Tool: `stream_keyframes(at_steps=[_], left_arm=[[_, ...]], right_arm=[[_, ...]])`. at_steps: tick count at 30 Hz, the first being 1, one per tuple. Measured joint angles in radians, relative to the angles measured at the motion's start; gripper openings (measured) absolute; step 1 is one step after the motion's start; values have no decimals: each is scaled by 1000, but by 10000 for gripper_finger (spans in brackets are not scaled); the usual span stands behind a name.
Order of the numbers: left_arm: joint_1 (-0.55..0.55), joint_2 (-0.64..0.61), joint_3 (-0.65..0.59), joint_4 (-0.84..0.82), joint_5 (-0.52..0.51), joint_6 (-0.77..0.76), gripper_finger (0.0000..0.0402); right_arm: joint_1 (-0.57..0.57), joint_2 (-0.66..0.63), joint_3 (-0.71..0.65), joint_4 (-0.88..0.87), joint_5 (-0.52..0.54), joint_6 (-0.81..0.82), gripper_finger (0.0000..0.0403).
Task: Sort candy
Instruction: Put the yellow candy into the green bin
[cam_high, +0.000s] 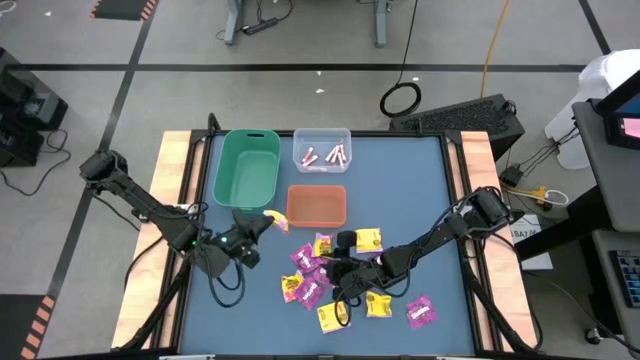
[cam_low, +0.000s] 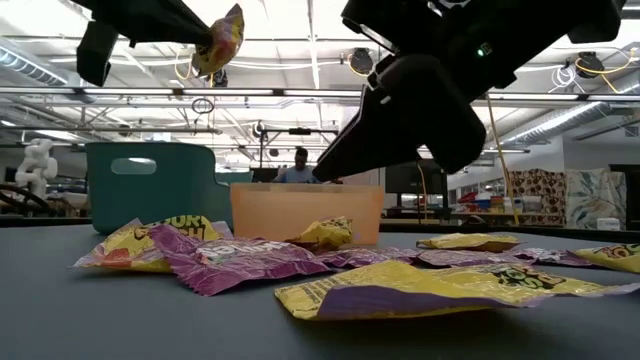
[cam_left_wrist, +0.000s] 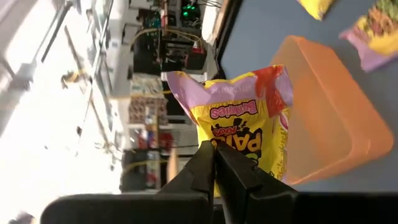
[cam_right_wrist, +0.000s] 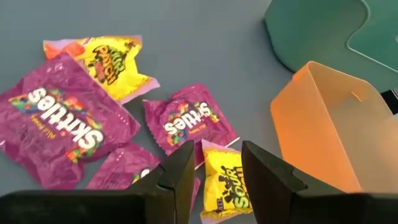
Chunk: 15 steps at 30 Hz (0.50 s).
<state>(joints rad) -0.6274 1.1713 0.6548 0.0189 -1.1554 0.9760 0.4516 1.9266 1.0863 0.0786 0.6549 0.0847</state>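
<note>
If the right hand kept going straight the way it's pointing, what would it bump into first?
Most likely the small yellow candy packet lying between the open right hand's fingers, on the blue table; depth is hard to judge.

Blue-topped table with pale wooden side rails. At the far edge, 1 green bin beside 1 clear bin holding pale pink sticks. Just nearer, 1 orange bin. Scattered in front of it, yellow Sour Patch packets and magenta Skittles packets, some overlapping, 1 magenta packet lying apart.
</note>
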Motion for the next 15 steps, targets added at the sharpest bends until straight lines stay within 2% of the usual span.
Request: stream_keyframes(at_steps=[5, 15], left_arm=[[0, 0, 0, 1, 0, 81, 17], [20, 0, 0, 2, 0, 38, 17]], right_arm=[[1, 0, 0, -8, -2, 0, 123], [5, 0, 0, -9, -7, 57, 123]])
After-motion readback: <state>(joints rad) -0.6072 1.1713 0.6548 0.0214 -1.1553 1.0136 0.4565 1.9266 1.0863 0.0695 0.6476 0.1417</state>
